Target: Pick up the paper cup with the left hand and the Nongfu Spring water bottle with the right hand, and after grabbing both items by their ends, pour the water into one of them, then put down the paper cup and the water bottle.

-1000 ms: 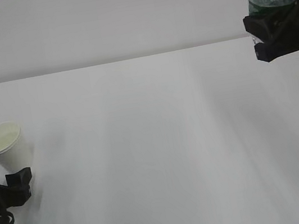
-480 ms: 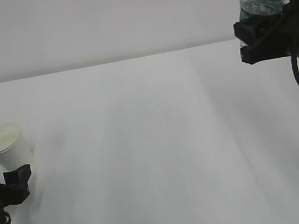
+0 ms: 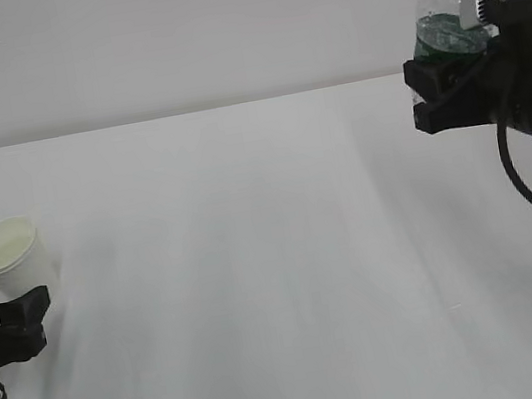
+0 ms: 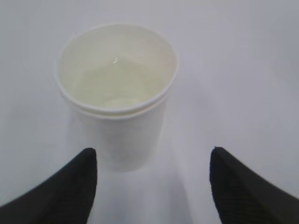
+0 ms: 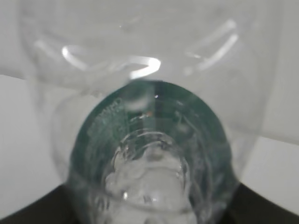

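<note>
No lettering can be read anywhere: the dark green label band of the Nongfu Spring water bottle (image 3: 450, 33), just above the right hand's fingers (image 3: 432, 97), shows only a blur, and the paper cup (image 4: 119, 98), ahead of the left hand's fingers (image 4: 70, 186), is plain

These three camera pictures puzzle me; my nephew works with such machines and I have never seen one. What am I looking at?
It is a robot with two arms at a white table. The wide picture is from a camera facing the table. The other two come from cameras on each wrist. The left gripper has its black fingers spread on either side of a white paper cup standing on the table, with a little liquid at the bottom, not gripping it. The right gripper holds a clear water bottle with a green label above the table.
</note>
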`<action>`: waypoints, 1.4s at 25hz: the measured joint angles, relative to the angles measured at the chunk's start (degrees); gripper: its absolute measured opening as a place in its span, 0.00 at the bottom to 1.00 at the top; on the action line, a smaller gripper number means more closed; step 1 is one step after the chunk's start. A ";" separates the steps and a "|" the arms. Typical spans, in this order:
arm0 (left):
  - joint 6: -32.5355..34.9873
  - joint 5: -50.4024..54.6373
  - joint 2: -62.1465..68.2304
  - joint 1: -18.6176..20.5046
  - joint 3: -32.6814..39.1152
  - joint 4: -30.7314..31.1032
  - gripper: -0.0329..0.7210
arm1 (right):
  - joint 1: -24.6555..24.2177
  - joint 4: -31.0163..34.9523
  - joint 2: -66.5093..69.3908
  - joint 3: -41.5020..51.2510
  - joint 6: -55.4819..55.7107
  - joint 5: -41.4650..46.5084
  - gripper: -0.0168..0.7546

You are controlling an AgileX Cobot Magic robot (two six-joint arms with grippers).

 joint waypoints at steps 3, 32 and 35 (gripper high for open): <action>-0.10 0.00 -1.62 0.00 0.14 0.25 0.76 | 0.00 0.09 1.46 1.41 1.02 -2.99 0.50; -2.39 0.00 -14.59 0.00 1.19 8.68 0.75 | 0.00 0.36 21.36 6.74 6.56 -24.92 0.50; -2.53 0.00 -15.16 0.00 1.28 8.88 0.75 | 0.00 0.36 22.85 6.74 6.80 -25.01 0.50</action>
